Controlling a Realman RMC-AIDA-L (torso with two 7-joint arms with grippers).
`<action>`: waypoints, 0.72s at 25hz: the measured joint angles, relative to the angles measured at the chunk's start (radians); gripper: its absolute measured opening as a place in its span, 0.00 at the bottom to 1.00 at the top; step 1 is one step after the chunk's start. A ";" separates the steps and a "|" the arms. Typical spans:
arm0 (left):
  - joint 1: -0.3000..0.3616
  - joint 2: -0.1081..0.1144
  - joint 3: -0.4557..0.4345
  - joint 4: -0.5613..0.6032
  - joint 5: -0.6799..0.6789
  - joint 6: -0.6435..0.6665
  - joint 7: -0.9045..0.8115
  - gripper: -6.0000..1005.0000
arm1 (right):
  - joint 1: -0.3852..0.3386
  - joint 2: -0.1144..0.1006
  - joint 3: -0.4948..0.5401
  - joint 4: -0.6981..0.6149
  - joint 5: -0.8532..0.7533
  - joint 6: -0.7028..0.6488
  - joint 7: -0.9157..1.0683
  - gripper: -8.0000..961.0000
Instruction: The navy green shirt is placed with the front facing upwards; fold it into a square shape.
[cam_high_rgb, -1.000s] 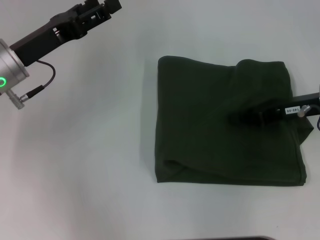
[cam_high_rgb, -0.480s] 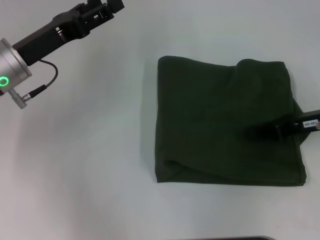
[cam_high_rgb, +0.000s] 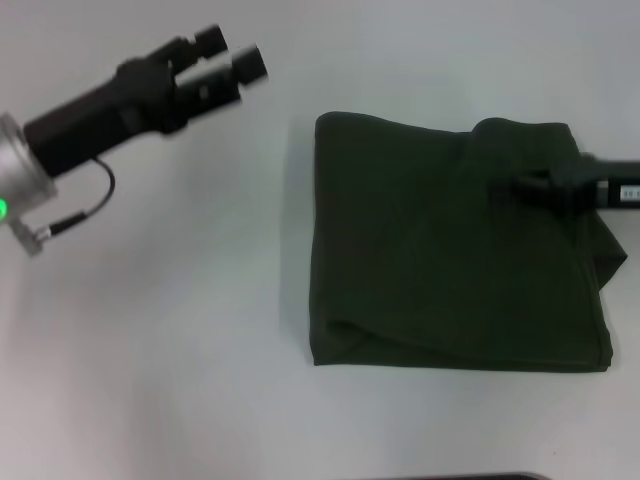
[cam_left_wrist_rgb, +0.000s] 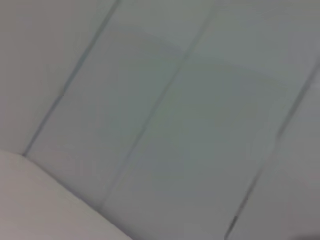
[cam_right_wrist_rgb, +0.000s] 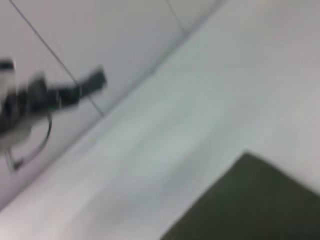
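Observation:
The navy green shirt (cam_high_rgb: 440, 260) lies flat on the white table as a rough square, right of centre in the head view. A raised fold sits at its far right corner, and no print shows. One corner of the shirt (cam_right_wrist_rgb: 260, 200) appears in the right wrist view. My right gripper (cam_high_rgb: 530, 183) reaches in from the right edge, over the far right part of the cloth. My left gripper (cam_high_rgb: 232, 52) hangs open above bare table at the far left, well apart from the shirt. The left wrist view shows only pale panels.
The white table (cam_high_rgb: 180, 330) spreads bare to the left of and in front of the shirt. A dark edge (cam_high_rgb: 470, 476) shows at the table's near side. The left arm (cam_right_wrist_rgb: 50, 95) appears in the distance in the right wrist view.
My right gripper slid back off the shirt's middle toward the right edge, then moved to the far right part. My left gripper moved nearer the shirt. The shirt kept its shape.

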 joint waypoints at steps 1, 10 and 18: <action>0.013 0.000 0.012 0.001 0.001 0.018 0.035 0.95 | 0.002 0.000 0.003 0.002 0.018 0.003 -0.004 0.02; 0.103 -0.035 0.044 0.010 0.078 0.019 0.221 0.94 | 0.021 -0.013 0.035 -0.005 0.185 0.008 0.103 0.18; 0.152 -0.037 0.047 0.021 0.127 0.024 0.291 0.95 | 0.032 -0.016 0.044 -0.004 0.210 0.063 0.119 0.46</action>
